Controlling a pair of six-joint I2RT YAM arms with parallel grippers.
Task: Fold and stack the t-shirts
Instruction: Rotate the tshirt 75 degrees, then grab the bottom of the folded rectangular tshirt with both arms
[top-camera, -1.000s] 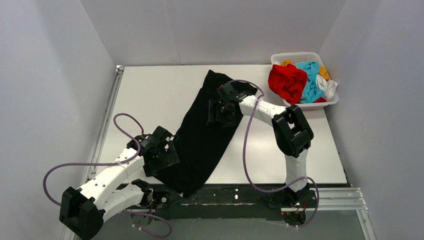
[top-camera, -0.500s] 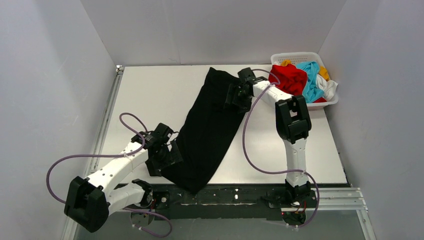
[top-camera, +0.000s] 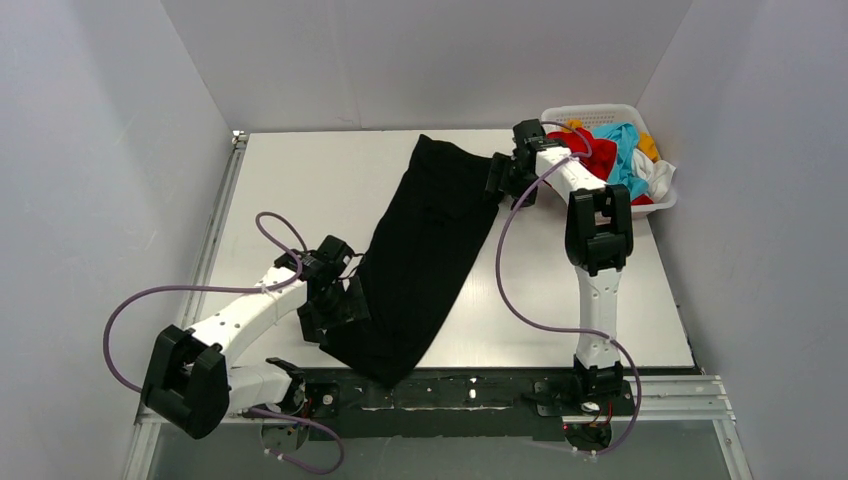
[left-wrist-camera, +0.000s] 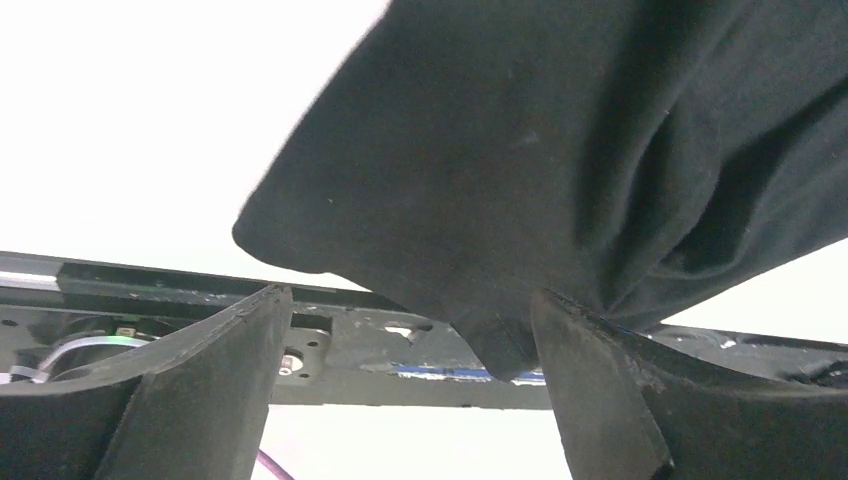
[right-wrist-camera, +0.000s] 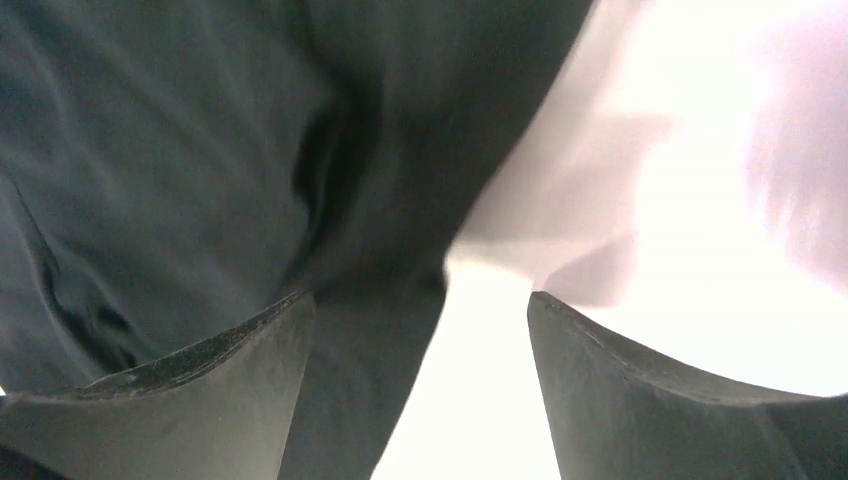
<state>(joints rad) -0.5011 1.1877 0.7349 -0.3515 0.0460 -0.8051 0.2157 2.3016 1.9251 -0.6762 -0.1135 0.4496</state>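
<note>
Left gripper (top-camera: 338, 303) wide apart at the near left edge of the black t-shirt (top-camera: 420, 250), nothing clamped. Seen from its wrist camera, left gripper (left-wrist-camera: 410, 385) with both dark fingers (left-wrist-camera: 200, 390) spread, a hanging corner of the black t-shirt (left-wrist-camera: 500, 150) dipping into the gap. Possibly touching the finger on the right of that view, hard to tell from this angle. Dark metal rail (left-wrist-camera: 150, 285) just behind that corner, below the cloth's edge.

Black t-shirt itself stretched as a long slanted band across the white table (top-camera: 300, 190), near end draped past the table's front edge onto the rail (top-camera: 480, 395), far end close to the back wall, folds and creases along its length.

Right gripper (top-camera: 503, 178) at the far right edge of the black t-shirt, jaws standing well open and holding nothing. From its wrist camera, right gripper (right-wrist-camera: 420, 385) poised over the border of dark cloth (right-wrist-camera: 150, 150) and bright tabletop, one finger over each.

White lattice basket (top-camera: 590, 110) to the far right of the black t-shirt, beyond the right gripper, in the table's back corner. Bundled inside it: red t-shirt (top-camera: 566, 139) nearest the black one, light blue t-shirt (top-camera: 625, 150) beside that, orange-yellow t-shirt (top-camera: 650, 146) and white t-shirt (top-camera: 660, 178) farthest off.
</note>
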